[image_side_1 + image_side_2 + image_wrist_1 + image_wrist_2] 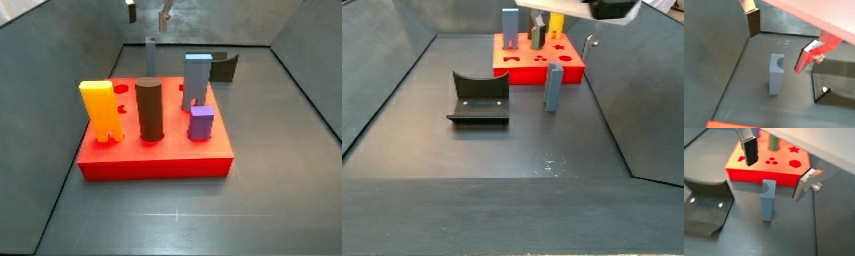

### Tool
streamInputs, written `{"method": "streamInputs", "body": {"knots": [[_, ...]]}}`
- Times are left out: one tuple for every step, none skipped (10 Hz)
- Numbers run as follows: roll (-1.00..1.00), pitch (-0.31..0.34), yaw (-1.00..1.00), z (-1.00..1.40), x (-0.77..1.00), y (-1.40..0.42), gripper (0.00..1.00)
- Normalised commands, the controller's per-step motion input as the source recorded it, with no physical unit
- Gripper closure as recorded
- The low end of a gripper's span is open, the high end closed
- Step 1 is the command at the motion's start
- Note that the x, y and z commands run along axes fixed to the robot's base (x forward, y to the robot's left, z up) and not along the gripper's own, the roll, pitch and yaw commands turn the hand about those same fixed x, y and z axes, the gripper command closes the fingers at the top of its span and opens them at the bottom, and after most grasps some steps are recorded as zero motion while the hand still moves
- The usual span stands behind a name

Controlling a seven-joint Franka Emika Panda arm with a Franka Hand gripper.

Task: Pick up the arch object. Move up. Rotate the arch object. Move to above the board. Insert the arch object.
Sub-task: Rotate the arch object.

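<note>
The arch object [776, 75] is a slim steel-blue piece standing upright on the dark floor, its notch at the top; it also shows in the other wrist view [767, 203] and in both side views [151, 52] [553, 88]. The board [757, 175] is a thick red slab with shaped holes, right beside the arch object [154, 160] [543, 72]. My gripper [777, 40] [777, 167] is open and empty, hovering above the arch object with one finger on each side of it, not touching. It is at the top of both side views [147, 14] [563, 36].
On the board stand a yellow piece [100, 108], a dark brown cylinder [150, 108], a purple block [201, 121] and a thicker tall blue-grey block [198, 78]. The fixture [480, 97] stands on the floor beside the board. Sloping dark walls enclose the floor.
</note>
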Motion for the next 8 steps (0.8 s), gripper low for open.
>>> {"method": "streamInputs", "body": {"knots": [[0.00,0.003,-1.00,-0.04,0.04,0.02,0.00],[0.00,0.003,-1.00,-0.04,0.04,0.02,0.00],[0.00,0.004,-1.00,-0.04,0.04,0.02,0.00],[0.00,0.004,-1.00,-0.04,0.04,0.02,0.00],[0.00,0.004,-1.00,-0.04,0.04,0.02,0.00],[0.00,0.005,-1.00,-0.04,0.04,0.02,0.00],[0.00,0.006,-1.00,-0.04,0.04,0.02,0.00],[0.00,0.006,-1.00,-0.04,0.04,0.02,0.00]]}}
